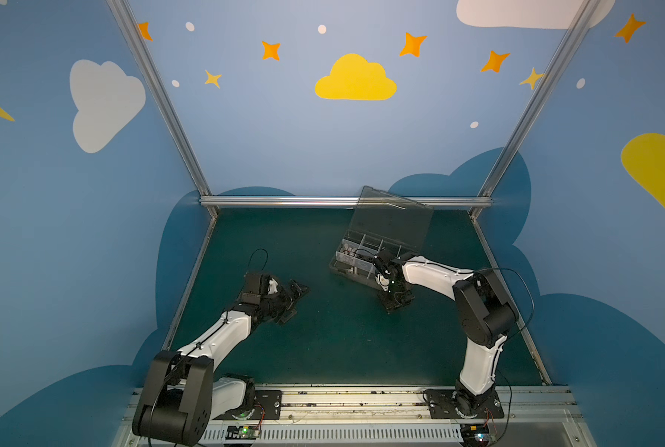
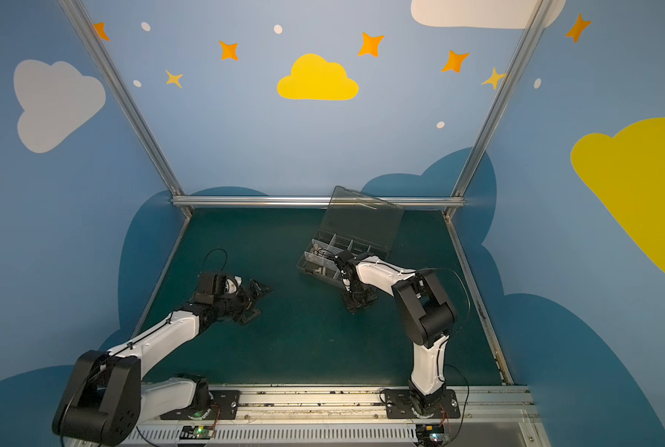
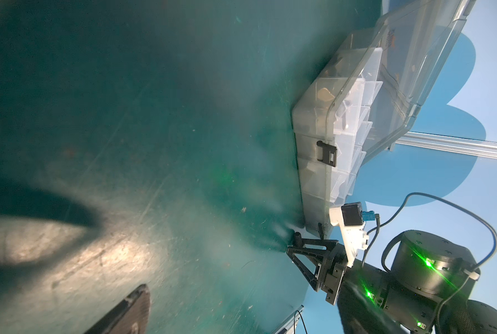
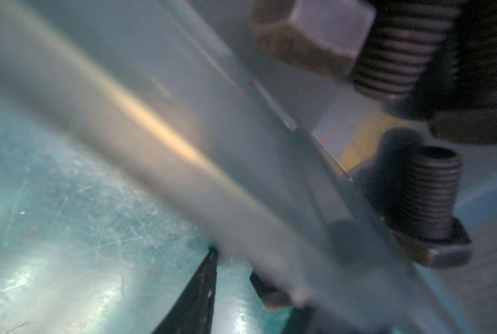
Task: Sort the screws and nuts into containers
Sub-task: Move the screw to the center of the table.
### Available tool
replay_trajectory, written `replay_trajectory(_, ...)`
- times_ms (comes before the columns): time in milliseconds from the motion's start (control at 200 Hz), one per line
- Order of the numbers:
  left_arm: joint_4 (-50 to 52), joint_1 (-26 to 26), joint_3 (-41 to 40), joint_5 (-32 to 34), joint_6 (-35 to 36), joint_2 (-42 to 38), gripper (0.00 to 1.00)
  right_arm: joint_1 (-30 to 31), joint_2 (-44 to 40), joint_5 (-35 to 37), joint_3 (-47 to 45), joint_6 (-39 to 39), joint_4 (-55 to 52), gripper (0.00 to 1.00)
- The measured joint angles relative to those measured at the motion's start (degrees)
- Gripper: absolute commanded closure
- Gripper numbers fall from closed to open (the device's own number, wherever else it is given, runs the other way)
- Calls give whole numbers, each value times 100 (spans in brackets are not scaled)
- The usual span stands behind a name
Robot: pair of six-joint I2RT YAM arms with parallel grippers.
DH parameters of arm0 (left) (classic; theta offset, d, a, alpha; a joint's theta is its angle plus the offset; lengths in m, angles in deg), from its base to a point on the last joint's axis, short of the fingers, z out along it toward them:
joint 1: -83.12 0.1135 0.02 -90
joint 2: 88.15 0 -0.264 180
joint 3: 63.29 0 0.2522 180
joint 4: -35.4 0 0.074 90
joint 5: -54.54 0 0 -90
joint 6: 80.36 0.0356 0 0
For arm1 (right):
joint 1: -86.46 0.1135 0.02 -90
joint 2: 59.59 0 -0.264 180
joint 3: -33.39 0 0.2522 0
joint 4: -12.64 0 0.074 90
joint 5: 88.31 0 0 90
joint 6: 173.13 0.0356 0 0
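The clear organizer box lies right of the mat's middle with its lid raised; small metal pieces lie in its compartments. My right gripper points down at the mat against the box's near corner. In the right wrist view its jaws stand apart around a small black hex piece on the mat; whether it is a nut or a screw I cannot tell. A strip of mat shows between one finger and the piece. Short black screws show through the box wall. My left gripper hovers open and empty, left of centre.
Blue walls and aluminium rails enclose the green mat. In the left wrist view the box's black latch faces the camera, and the right gripper stands at the box's corner.
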Motion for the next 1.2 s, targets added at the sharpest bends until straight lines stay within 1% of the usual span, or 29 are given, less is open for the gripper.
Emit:
replay_trajectory(471, 0, 0, 0, 0, 0, -81, 0, 52, -79, 127, -85, 7, 101, 59)
replay_trajectory(801, 0, 0, 0, 0, 0, -81, 0, 160, -269, 17, -245, -79, 372, 56)
replay_trajectory(1196, 2, 0, 0, 4, -2, -90, 0, 168, -295, -116, -295, -227, 566, 56)
